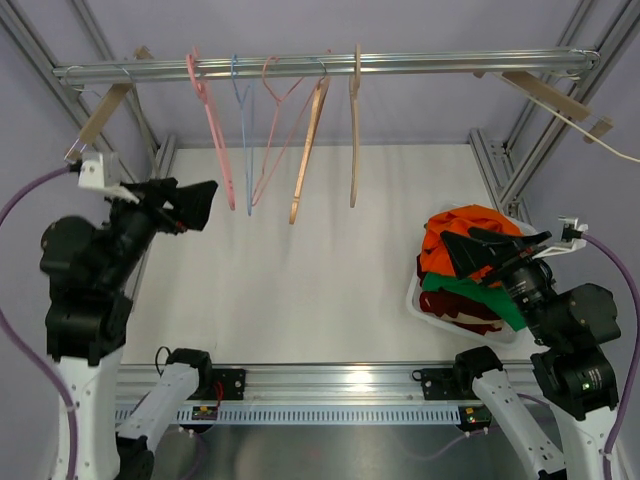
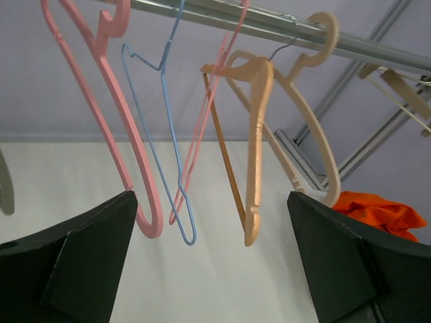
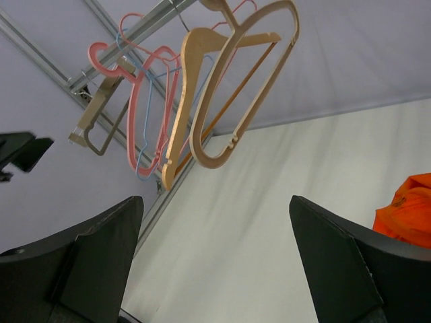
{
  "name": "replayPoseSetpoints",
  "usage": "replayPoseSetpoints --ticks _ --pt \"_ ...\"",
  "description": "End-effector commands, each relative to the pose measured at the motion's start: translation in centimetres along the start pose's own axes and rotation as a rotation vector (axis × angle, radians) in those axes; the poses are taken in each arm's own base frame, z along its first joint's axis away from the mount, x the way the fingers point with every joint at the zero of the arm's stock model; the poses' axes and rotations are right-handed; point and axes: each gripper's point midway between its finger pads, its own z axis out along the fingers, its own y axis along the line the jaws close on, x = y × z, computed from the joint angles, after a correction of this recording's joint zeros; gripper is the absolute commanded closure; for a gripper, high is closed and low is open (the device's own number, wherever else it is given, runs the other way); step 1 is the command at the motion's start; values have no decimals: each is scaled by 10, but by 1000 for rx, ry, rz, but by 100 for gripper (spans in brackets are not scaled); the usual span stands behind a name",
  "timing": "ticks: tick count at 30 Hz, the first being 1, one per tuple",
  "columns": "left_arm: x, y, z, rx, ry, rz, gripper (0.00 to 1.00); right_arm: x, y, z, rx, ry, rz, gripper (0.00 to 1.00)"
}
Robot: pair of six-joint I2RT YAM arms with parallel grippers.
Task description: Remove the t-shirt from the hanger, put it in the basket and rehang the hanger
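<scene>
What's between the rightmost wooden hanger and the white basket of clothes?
Nothing but bare white tabletop separates the wooden hanger from the basket, as the overhead view shows.

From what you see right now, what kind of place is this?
Probably a robot lab cell for laundry tasks: an aluminium rail carries bare hangers, and a white basket holds clothes.
</scene>
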Motion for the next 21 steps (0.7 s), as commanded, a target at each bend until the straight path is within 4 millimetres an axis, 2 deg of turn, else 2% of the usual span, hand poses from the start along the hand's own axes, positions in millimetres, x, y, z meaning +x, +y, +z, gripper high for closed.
replayPoseSetpoints --ticks 1,2,3,4,6,7,8,9,13,18,21 --pt "15 -24 -49 119 -46 39 1 -17 -4 -12 52 -62 -49 0" --pt "22 -24 -59 125 -57 49 1 -20 -11 -16 93 -83 -53 1" --pt "42 -16 -63 114 -35 49 1 -21 -15 -19 117 -91 -55 1" --pt "43 -23 -88 139 -91 77 1 -21 -19 -22 134 -93 -63 1" --pt "58 -20 -104 140 -103 83 1 -21 -35 -30 214 -124 -65 1" --pt "73 -15 -106 133 -91 70 1 -20 -39 -34 230 -134 -61 1" --pt "76 -18 -122 150 -131 77 1 -13 -47 -38 251 -135 -59 1" --pt "82 -18 -126 157 -130 75 1 -9 -50 -40 253 -135 -55 1" --pt "116 -12 -128 176 -51 56 1 17 -66 -48 259 -142 -14 0" --pt "128 -12 -128 205 -28 62 1 19 -64 -47 218 -190 36 1" --pt "123 -15 -130 209 -35 61 1 16 -62 -41 215 -183 46 0"
